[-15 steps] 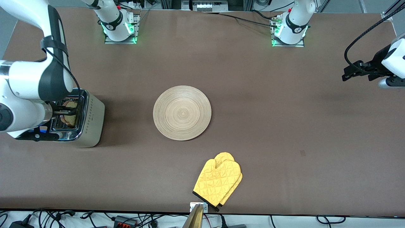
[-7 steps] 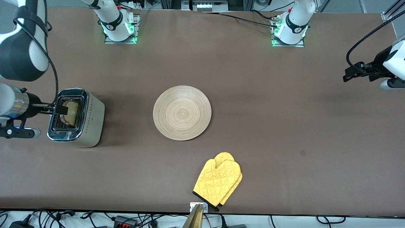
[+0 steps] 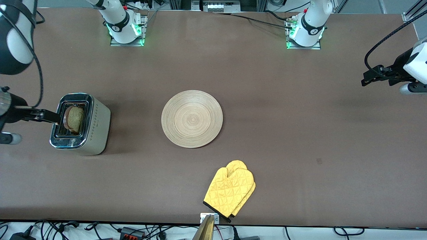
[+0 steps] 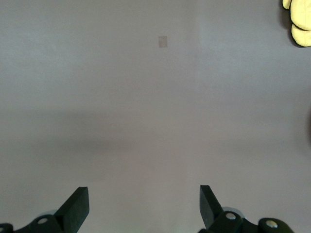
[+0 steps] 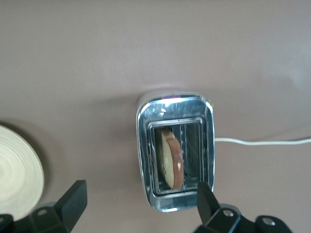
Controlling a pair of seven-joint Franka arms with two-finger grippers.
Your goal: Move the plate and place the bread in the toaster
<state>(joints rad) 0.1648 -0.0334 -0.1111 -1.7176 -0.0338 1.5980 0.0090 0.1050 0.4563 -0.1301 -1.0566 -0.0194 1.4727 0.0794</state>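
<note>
The cream toaster (image 3: 95, 128) with a chrome top stands toward the right arm's end of the table. The bread (image 3: 74, 119) stands tilted in one of its slots, its upper part sticking out. In the right wrist view the toaster (image 5: 175, 109) and the bread (image 5: 171, 159) lie below the camera. My right gripper (image 3: 53, 117) is open and empty, up beside the toaster's top; its wrist view shows it open (image 5: 141, 204). The wooden plate (image 3: 191, 118) lies mid-table, with nothing on it. My left gripper (image 3: 365, 77) waits open (image 4: 144, 206) over bare table at its own end.
A yellow quilted oven mitt (image 3: 230, 191) lies near the table's front edge, nearer the camera than the plate; its tip shows in the left wrist view (image 4: 299, 22). A white cord (image 5: 262, 142) runs from the toaster. The plate's rim (image 5: 17, 170) shows in the right wrist view.
My right gripper has drawn off the toaster's top toward the right arm's end of the table. The bread stays in the slot. The left arm has barely moved.
</note>
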